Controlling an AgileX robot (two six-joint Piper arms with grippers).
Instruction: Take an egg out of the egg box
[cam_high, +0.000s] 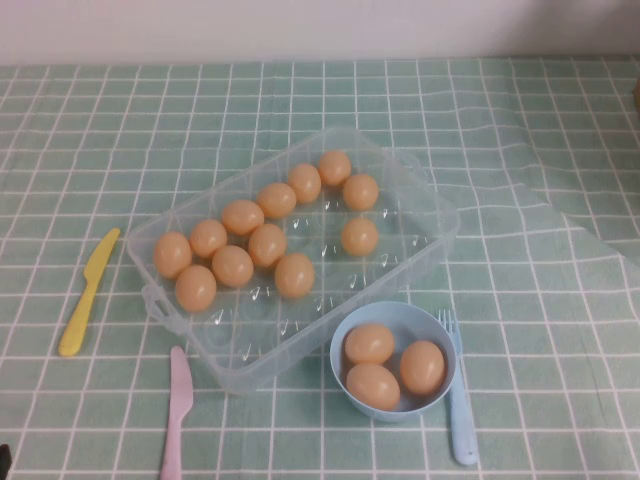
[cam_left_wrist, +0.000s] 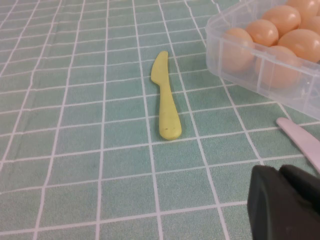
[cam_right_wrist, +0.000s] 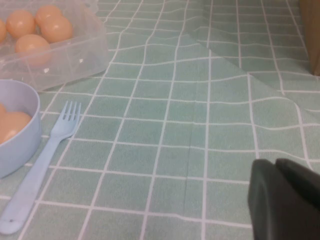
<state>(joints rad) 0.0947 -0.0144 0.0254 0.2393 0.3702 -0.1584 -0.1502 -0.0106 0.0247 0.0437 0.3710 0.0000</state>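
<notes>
Checked cloth (cam_high: 560, 130); left tool (cam_left_wrist: 285, 202), right tool (cam_right_wrist: 285, 200) closed, empty, only the left in high view.

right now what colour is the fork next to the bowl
Light blue, matching the bowl; the fork shows best in the high view.

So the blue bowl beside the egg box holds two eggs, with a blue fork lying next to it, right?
Not quite: the blue bowl holds three eggs, not two, as the high view shows. It does sit beside the egg box, with the blue fork next to it.
</notes>
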